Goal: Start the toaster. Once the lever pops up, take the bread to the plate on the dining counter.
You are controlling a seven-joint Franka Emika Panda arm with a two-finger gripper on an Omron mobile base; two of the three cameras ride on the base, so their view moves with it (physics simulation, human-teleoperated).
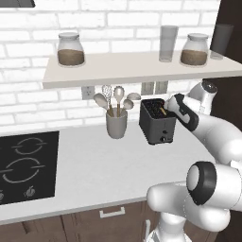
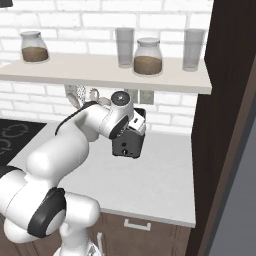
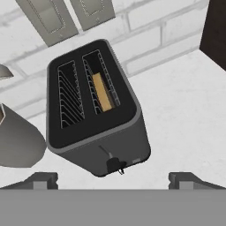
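Hand (image 3: 112, 176) hovers released above toaster (image 1: 157, 122), fingers spread wide, gripping nothing. Toaster stands on grey-white table (image 1: 104, 165) against brick wall, just right of utensil cup (image 1: 116, 124). Bread (image 3: 102, 92) sits low in 1 of 2 slots, lever (image 3: 115, 164) on end face nearest hand

Dark grey boxy metal toaster (image 3: 95, 119), tan-brown bread slice (image 3: 102, 92) inside; pale grey-white table (image 1: 108, 165); white brick wall (image 1: 42, 33).
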